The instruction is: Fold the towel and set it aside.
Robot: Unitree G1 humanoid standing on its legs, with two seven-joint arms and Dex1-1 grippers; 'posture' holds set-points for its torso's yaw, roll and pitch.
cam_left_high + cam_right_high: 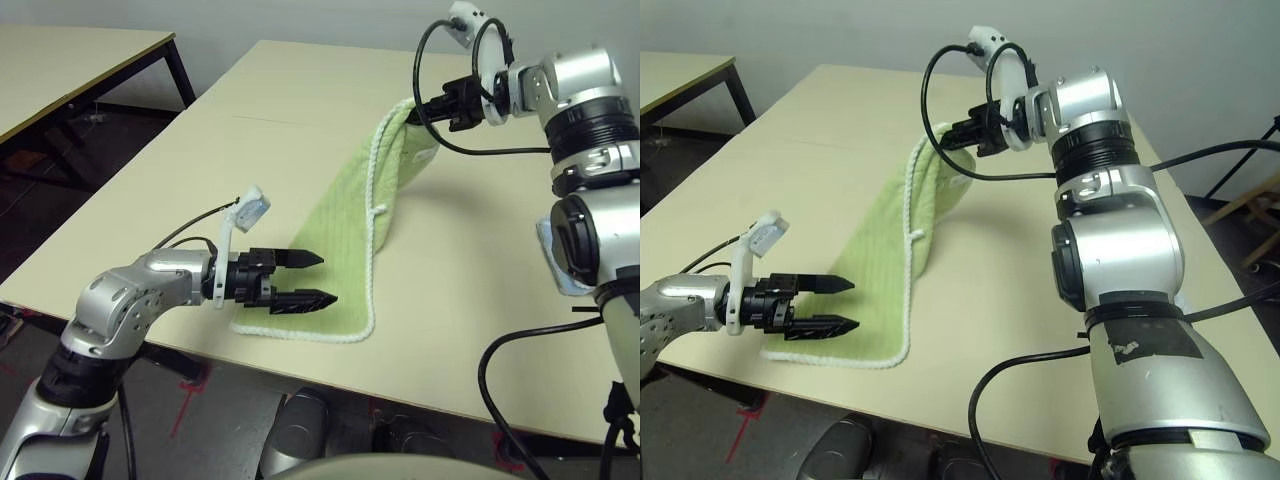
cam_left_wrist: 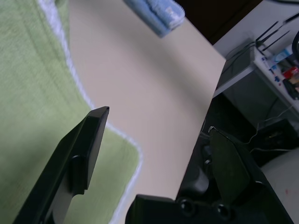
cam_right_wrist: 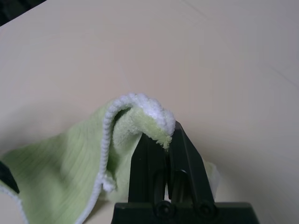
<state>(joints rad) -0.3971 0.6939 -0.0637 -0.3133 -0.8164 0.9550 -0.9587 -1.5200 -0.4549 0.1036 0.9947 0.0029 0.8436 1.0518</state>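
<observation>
**One towel lifted by a corner, near end still on the table**

The far end of the towel [image 1: 345, 255] is bunched around the right gripper [image 1: 418, 106], and the small white label can be made out just below the gripper; a small white loop on its white edging hangs at mid-height in the head views. A blue cloth [image 2: 161, 14] shows in the left wrist view, blurred and cut off at the frame's top edge; in the left eye view a sliver of it peeks from behind the right arm at the right of the frame.

Count: one green towel, one blue cloth, two grippers, one table [image 1: 150, 190], with a second table [image 1: 70, 60] cut off at the upper left.

The right gripper, at the upper right, is clamped on the towel's raised corner. From there the towel slopes down to the table's near edge at lower centre, where its end lies flat. The left gripper [image 1: 315, 279], at lower left, has its fingers spread apart over that flat end, gripping nothing.
</observation>
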